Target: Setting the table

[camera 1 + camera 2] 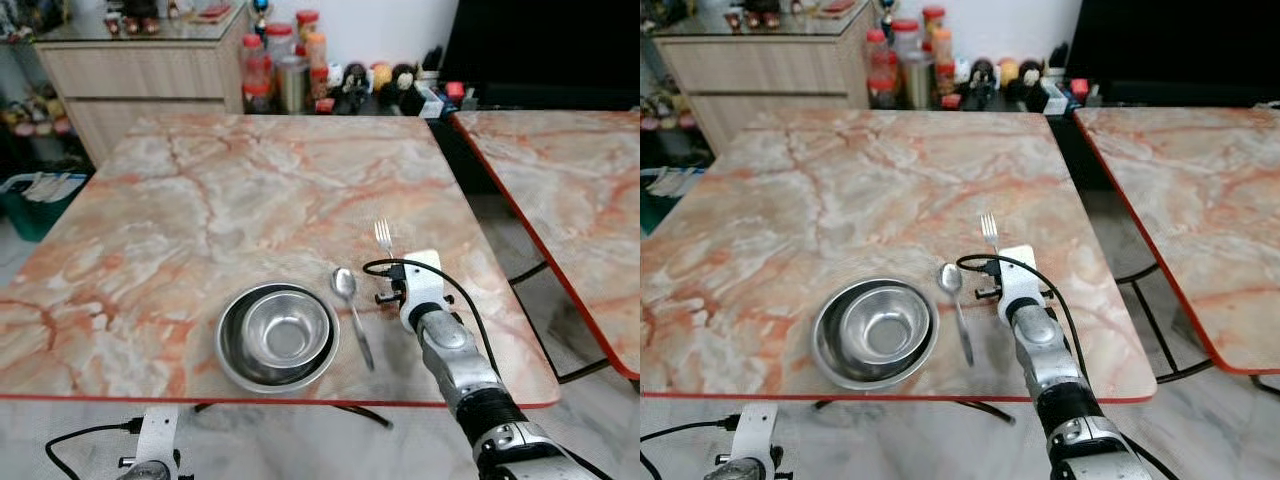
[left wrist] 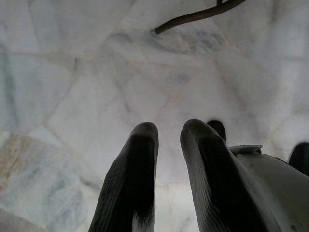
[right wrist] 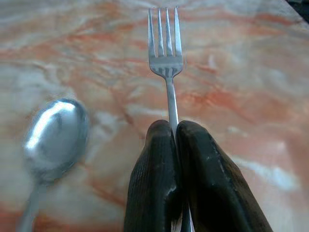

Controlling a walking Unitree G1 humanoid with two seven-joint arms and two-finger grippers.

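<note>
A steel bowl sits inside a wider steel dish near the front edge of the marble table. Just right of it lies a spoon, handle toward me. My right gripper is shut on the handle of a fork, whose tines point away from me, right of the spoon and low over the tabletop. Whether the fork touches the table I cannot tell. My left gripper hangs below the table edge over the pale floor, its fingers slightly apart with nothing between them.
A second marble table stands to the right across a narrow gap. Jars and small figures crowd the far side beside a wooden cabinet. A green bin stands at the left.
</note>
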